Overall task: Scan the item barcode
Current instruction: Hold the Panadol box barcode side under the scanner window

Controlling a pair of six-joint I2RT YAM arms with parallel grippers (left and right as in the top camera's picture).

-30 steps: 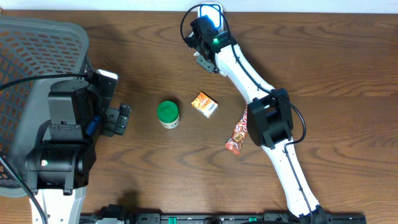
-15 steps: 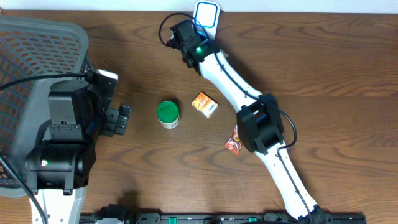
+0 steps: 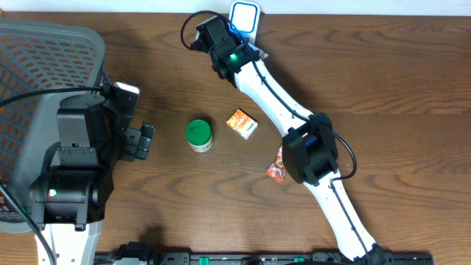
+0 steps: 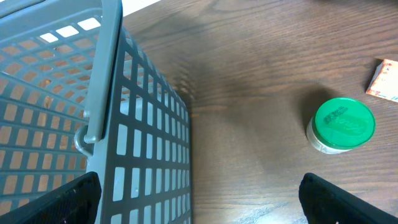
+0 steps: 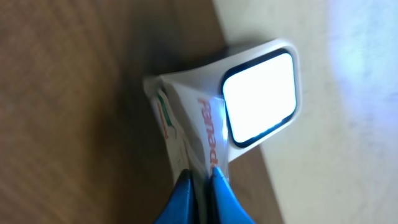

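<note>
- Right wrist view: found the right gripper (image 5: pixel 200 186) pressed together on the lower end of a white paper packet with red lettering (image 5: pixel 180 134), the blue fingertips (image 5: pixel 183 199) nipping its folded edge.
- Saw the packet held up just beside a white barcode scanner with a glowing rectangular window (image 5: pixel 258 99), its printed face turned partly toward that window; could not tell whether the two touched.
- Read only part of the red lettering and made out no barcode on the visible face.
- Overhead: placed the scanner (image 3: pixel 244 15) at the far edge of the dark brown wooden table (image 3: pixel 397 73), about midway along it, with the right arm's black wrist just left of it; could not pick out the packet under that wrist.
- Noted a round jar with a green lid (image 3: pixel 198 135) near the middle of the table, and a small orange carton (image 3: pixel 241 124) just right of it, the two apart.
- Spotted a crinkled red-orange snack wrapper (image 3: pixel 279 163) further toward the front edge, partly covered by the right arm's elbow.
- Found the left gripper (image 3: pixel 140 141) spread wide and holding nothing, beside a grey plastic lattice basket (image 3: pixel 44 66) at the table's left edge.
- Left wrist view: showed its black fingers (image 4: pixel 68 199) far apart in the bottom corners over bare wood, the basket wall (image 4: pixel 143 155) to one side and the green-lidded jar (image 4: pixel 343 123) to the other.
</note>
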